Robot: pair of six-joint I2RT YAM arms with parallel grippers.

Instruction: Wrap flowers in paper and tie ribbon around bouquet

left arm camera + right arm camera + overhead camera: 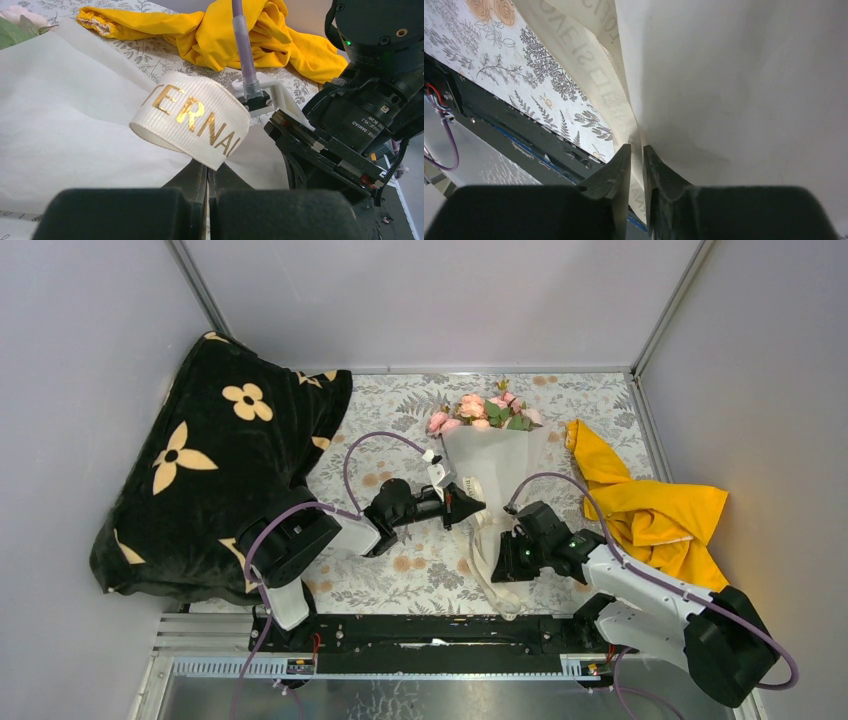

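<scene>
- Top view: the bouquet point(492, 455) lies on the desk point(420, 575) with the flowers point(485, 410) pointing away from me. The left fingers point(455, 506) sit at its left side and the right fingers point(503, 558) near its stem end. The ribbon point(480, 540) trails down between them. My worry is that both arms are crowded close together here, so a careless swing could bump one into the other.
- Left wrist: the fingers are shut tight on a curl of the gold-lettered ribbon, just over the paper point(60, 125). The right arm is right next to them, with the yellow cloth point(225, 30) behind. If I pull hard, I reckon the ribbon drags the whole light bouquet sideways instead of cinching it.
- Right wrist: only a narrow slit is left between the fingers, and the ribbon runs through it against the paper. I can't tell if it's actually pinched. If it isn't, the ribbon probably slips out once there's tension. Closing here could also catch and crease the paper.
</scene>
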